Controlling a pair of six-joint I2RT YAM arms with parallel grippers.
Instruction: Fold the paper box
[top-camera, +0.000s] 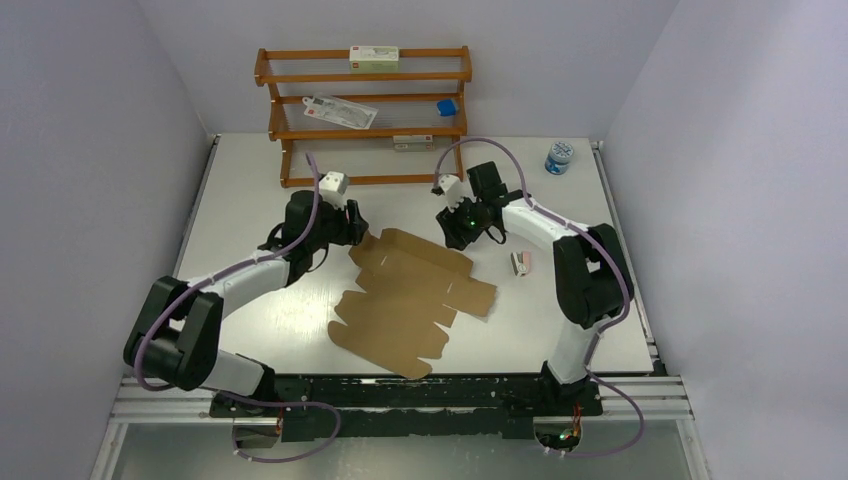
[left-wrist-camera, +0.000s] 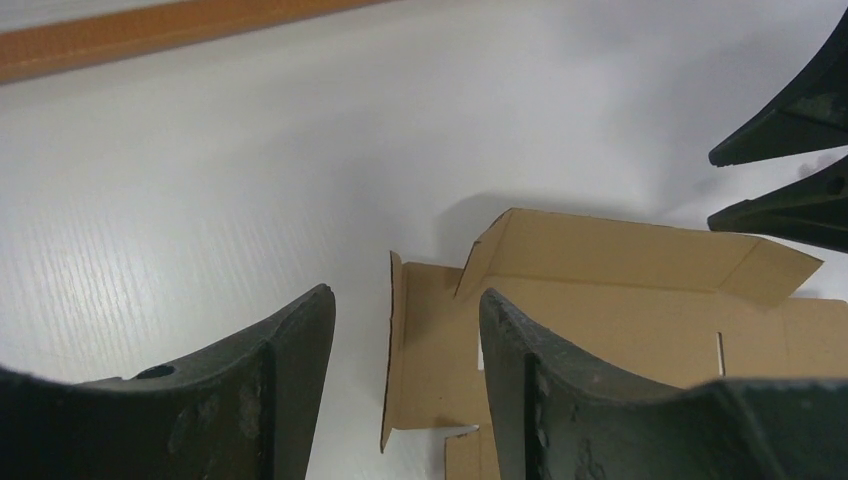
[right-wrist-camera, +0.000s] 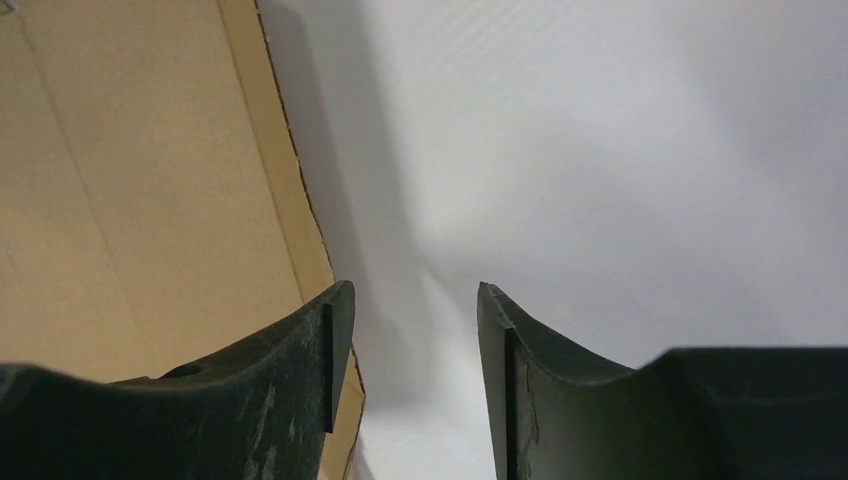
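— While both arms lean in over the box (top-camera: 410, 295), what else lies around it?
— A wooden rack (top-camera: 365, 110) stands at the far edge, with cartons (top-camera: 374, 57) and a blue thing (top-camera: 447, 106) on its shelves. A jar (top-camera: 560, 157) stands far right. A small pink-and-white item (top-camera: 520, 263) lies just right of the sheet, near the right arm.
— And the box itself?
— Mid-table, a flat brown sheet with its far flap raised. The left gripper (top-camera: 352, 225) is at its far left corner, the right gripper (top-camera: 457, 222) at its far right edge.
— Jaws?
— Both stand partly open, with nothing clamped between them.
— Surface and room?
— A white table (top-camera: 240, 190), with plain pale walls (top-camera: 80, 150) on three sides.
— Anything unclear?
— From above, the left arm partly hides the sheet's far left corner. The carton print is too small to read. Whether any fingertip touches the card, I cannot tell.
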